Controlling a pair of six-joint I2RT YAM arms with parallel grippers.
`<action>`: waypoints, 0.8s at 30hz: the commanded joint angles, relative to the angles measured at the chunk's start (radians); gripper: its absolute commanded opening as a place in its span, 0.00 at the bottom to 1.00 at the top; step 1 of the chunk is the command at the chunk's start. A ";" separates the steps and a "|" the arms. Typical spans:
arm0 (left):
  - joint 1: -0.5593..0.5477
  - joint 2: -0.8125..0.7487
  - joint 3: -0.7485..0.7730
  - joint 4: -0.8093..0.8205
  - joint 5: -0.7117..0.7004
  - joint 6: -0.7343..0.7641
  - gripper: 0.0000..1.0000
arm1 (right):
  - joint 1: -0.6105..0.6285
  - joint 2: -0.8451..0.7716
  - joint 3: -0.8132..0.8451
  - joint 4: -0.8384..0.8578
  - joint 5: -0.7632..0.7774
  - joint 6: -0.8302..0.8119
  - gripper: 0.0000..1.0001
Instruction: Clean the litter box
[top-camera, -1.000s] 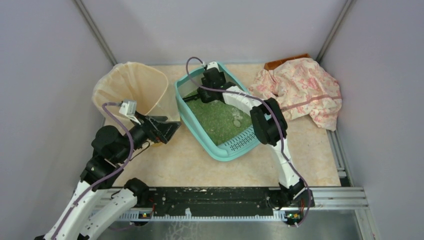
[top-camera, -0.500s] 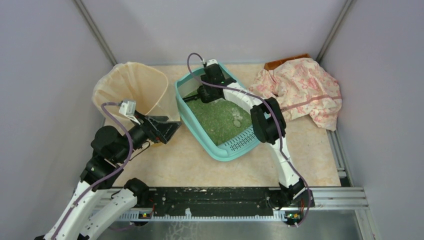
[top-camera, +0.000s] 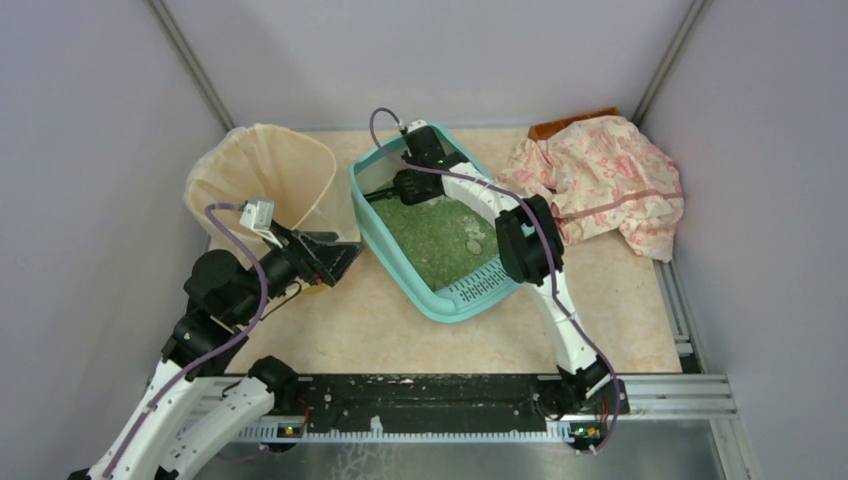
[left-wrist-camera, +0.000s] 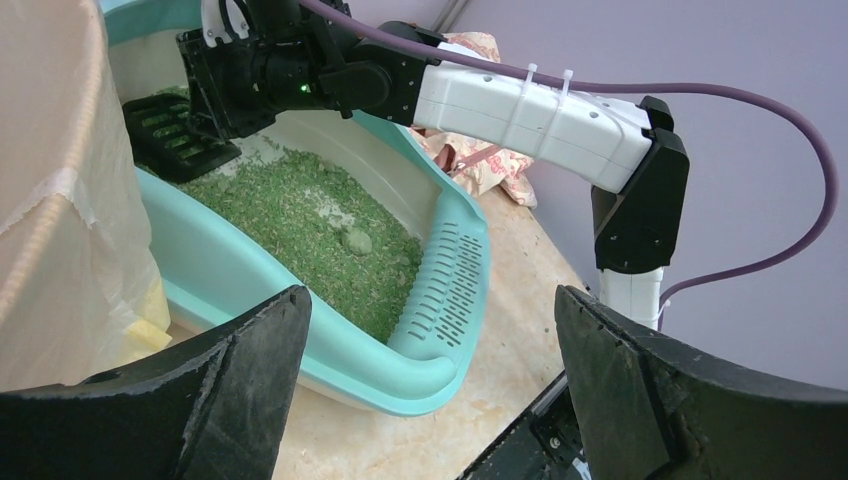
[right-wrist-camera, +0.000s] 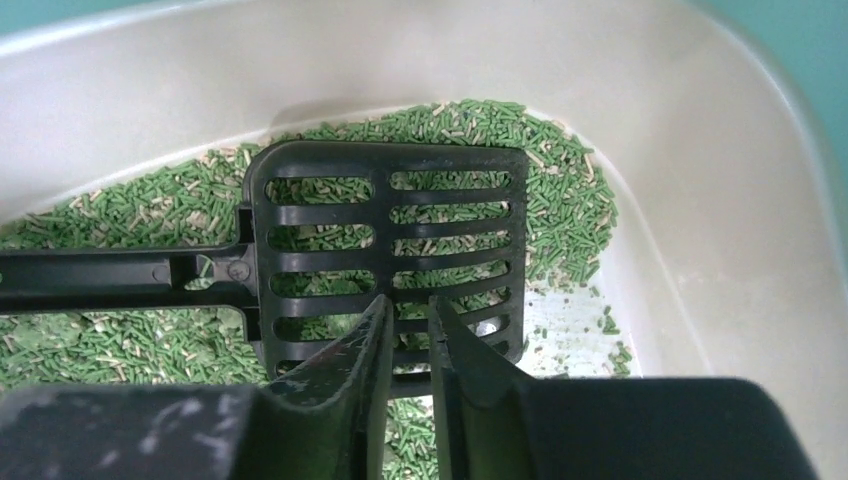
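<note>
Litter box (top-camera: 430, 305) sits mid-surface (top-camera: 380, 335), grate end toward you, green pellets (top-camera: 430, 235) inside. Your right gripper (right-wrist-camera: 410, 305) reaches into far end, fingers nearly together over slotted head of black scoop (right-wrist-camera: 385, 212) lying on pellets; can't tell whether they pinch rib. Your left gripper (left-wrist-camera: 430, 300) hangs released, jaws wide, between bag-lined bin (top-camera: 265, 160) and litter box.

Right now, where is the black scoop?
In the right wrist view, the black scoop lies on the green pellets at the far end of the litter box, with the right gripper at its slotted head.
</note>
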 joint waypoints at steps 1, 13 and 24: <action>-0.003 -0.006 -0.009 0.039 -0.005 -0.002 0.96 | -0.008 0.028 -0.002 -0.096 -0.012 -0.017 0.14; -0.002 -0.013 -0.020 0.047 -0.001 -0.003 0.96 | -0.057 -0.162 -0.358 -0.053 -0.009 0.032 0.03; -0.002 0.009 -0.030 0.082 0.035 -0.025 0.96 | -0.069 -0.411 -0.513 0.004 -0.003 0.037 0.04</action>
